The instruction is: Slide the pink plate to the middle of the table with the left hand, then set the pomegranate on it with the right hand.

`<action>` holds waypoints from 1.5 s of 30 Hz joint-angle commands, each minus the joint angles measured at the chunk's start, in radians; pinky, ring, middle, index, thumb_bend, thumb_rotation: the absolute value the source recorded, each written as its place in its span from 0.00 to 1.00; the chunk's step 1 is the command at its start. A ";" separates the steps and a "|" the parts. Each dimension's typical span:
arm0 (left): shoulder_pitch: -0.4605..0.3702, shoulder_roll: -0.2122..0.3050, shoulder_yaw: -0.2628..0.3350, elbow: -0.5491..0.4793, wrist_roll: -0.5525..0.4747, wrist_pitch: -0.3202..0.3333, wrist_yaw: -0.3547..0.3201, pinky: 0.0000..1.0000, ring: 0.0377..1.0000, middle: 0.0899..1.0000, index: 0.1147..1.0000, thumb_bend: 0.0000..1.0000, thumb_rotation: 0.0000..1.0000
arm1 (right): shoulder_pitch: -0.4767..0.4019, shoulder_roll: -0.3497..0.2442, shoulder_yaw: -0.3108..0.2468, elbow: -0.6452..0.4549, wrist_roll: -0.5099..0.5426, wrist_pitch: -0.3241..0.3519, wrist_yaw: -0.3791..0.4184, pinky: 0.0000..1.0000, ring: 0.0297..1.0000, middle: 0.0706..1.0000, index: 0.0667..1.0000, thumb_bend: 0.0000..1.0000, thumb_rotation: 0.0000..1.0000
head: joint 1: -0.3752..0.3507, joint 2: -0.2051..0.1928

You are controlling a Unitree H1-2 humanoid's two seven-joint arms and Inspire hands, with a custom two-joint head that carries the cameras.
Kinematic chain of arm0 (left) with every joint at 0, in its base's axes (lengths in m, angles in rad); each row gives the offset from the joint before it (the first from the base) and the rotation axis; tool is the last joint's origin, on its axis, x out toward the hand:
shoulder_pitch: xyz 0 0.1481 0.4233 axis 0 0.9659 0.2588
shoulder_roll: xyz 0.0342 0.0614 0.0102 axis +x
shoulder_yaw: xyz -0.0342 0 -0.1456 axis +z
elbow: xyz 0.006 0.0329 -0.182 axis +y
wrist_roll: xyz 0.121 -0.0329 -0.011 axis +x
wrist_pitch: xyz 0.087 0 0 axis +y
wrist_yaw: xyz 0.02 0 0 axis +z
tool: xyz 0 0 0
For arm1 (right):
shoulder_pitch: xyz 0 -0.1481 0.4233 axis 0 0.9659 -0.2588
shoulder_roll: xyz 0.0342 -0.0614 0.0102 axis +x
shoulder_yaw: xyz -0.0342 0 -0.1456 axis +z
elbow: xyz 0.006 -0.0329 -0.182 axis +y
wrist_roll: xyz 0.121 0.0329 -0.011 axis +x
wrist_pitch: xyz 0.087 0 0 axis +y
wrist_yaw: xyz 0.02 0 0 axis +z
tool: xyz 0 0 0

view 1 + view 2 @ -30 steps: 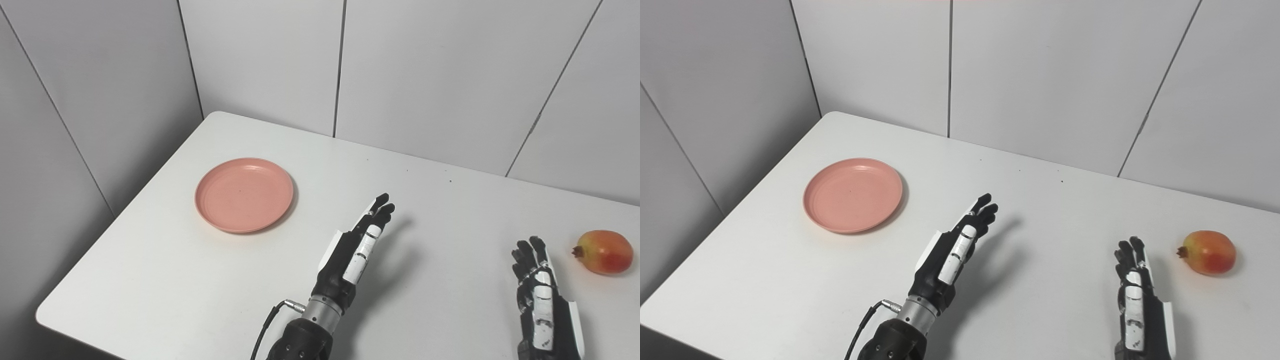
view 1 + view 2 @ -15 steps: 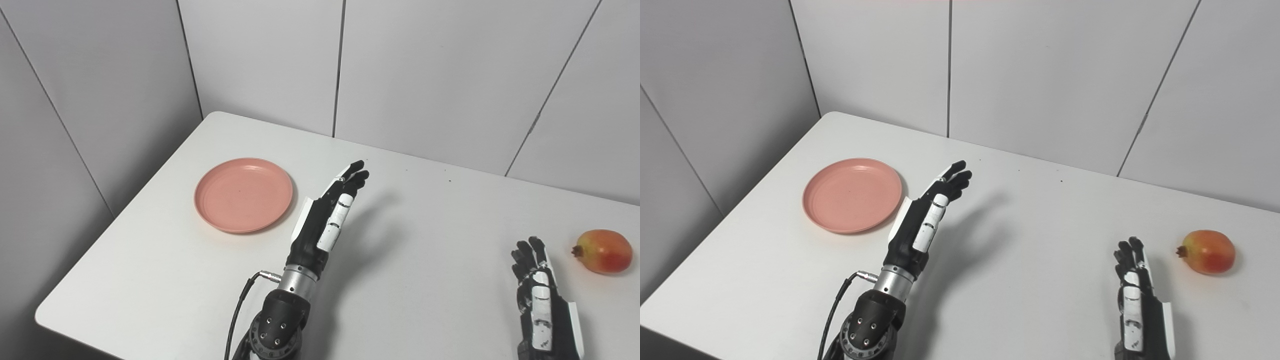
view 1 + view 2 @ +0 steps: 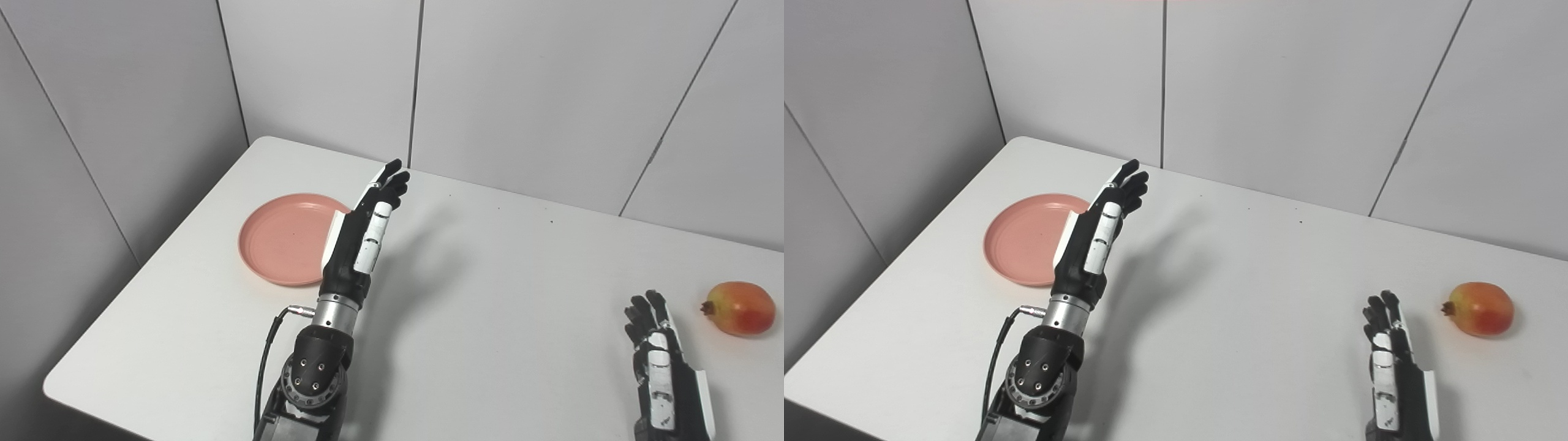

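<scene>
Moved my left hand (image 3: 361,236) up and to the left over the last second: it was out over the bare middle of the table (image 3: 490,318), now it sits raised at the right rim of the pink plate (image 3: 288,239), covering that edge from both eye views. Can't tell whether it's touching the rim or just hovering above it. Left hand is unclenched and holding nothing, fingers straight and pointing away from me toward the back wall (image 3: 520,92), palm turned away from the plate side. Its shadow falls on the table to the right of the arm. Plate itself hasn't shifted, still on the left part of the table near the left edge, flat, nothing on it. My right hand (image 3: 661,361) hasn't changed: low at the near right of the table, fingers extended and a little apart, holding nothing, back of the hand facing right. Pomegranate (image 3: 738,308) is in the same spot on the far right of the table, lying on its side with the crown end pointing left toward my right hand's fingertips, near them but clearly apart. Plate and pomegranate are well apart, on opposite sides of the table. A black cable (image 3: 269,349) loops out of my left wrist and runs down along the forearm.
</scene>
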 commanded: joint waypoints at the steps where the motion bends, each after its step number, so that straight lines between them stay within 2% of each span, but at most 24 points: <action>1: -0.041 0.006 0.007 -0.015 -0.006 -0.017 0.012 0.89 0.88 0.87 0.84 0.58 1.00 | 0.005 0.004 -0.004 0.005 0.002 -0.038 0.000 0.98 0.93 0.92 0.94 0.41 0.91 | 0.001 0.001; 3: -0.048 0.009 0.017 -0.017 0.005 -0.010 0.021 0.87 0.87 0.86 0.83 0.57 1.00 | 0.005 0.003 -0.002 0.004 -0.001 -0.043 0.003 0.98 0.93 0.92 0.94 0.41 0.92 | 0.004 0.002; 7: -0.062 0.012 0.042 -0.030 -0.045 0.029 0.011 0.87 0.87 0.85 0.84 0.58 1.00 | 0.008 0.004 0.000 -0.001 -0.001 -0.034 0.004 0.98 0.94 0.93 0.94 0.41 0.93 | 0.004 -0.001; 12: -0.079 0.046 0.053 -0.036 -0.035 0.063 0.013 0.91 0.89 0.86 0.85 0.61 1.00 | 0.009 0.007 -0.001 -0.001 0.002 -0.040 0.004 0.99 0.94 0.93 0.94 0.40 0.92 | 0.004 0.000; 17: -0.105 0.069 0.096 -0.003 -0.048 0.058 0.033 0.90 0.86 0.85 0.83 0.63 1.00 | 0.011 0.011 0.001 -0.004 -0.004 -0.035 0.001 0.98 0.94 0.93 0.94 0.40 0.92 | 0.007 -0.003; 21: -0.131 0.107 0.132 0.034 -0.085 0.071 0.019 0.95 0.88 0.86 0.86 0.65 1.00 | 0.010 0.015 0.001 -0.004 -0.011 -0.037 -0.003 0.98 0.94 0.93 0.94 0.41 0.91 | 0.006 -0.006; 30: -0.202 0.156 0.180 0.124 -0.110 0.077 0.037 0.89 0.84 0.83 0.82 0.66 1.00 | 0.004 0.015 -0.001 0.014 -0.010 -0.052 -0.002 0.99 0.94 0.93 0.94 0.39 0.90 | 0.011 -0.013; 34: -0.221 0.183 0.189 0.164 -0.096 0.054 0.042 0.87 0.84 0.83 0.82 0.63 1.00 | 0.002 0.017 -0.002 0.019 -0.015 -0.051 -0.006 0.98 0.94 0.93 0.94 0.39 0.90 | 0.017 -0.018; 38: -0.230 0.217 0.198 0.200 -0.075 0.050 0.058 0.88 0.84 0.82 0.81 0.68 1.00 | 0.003 0.018 -0.001 0.020 -0.019 -0.050 -0.008 0.97 0.93 0.92 0.94 0.41 0.89 | 0.020 -0.019; 42: -0.223 0.260 0.199 0.217 -0.074 0.054 0.043 0.91 0.84 0.80 0.79 0.73 1.00 | 0.004 0.019 0.001 0.018 -0.017 -0.051 -0.006 0.99 0.94 0.93 0.94 0.40 0.91 | 0.024 -0.016; 45: -0.215 0.286 0.202 0.222 -0.081 0.061 0.038 0.87 0.82 0.79 0.79 0.73 1.00 | 0.005 0.023 0.002 0.016 -0.018 -0.050 -0.008 0.99 0.95 0.93 0.95 0.39 0.91 | 0.024 -0.013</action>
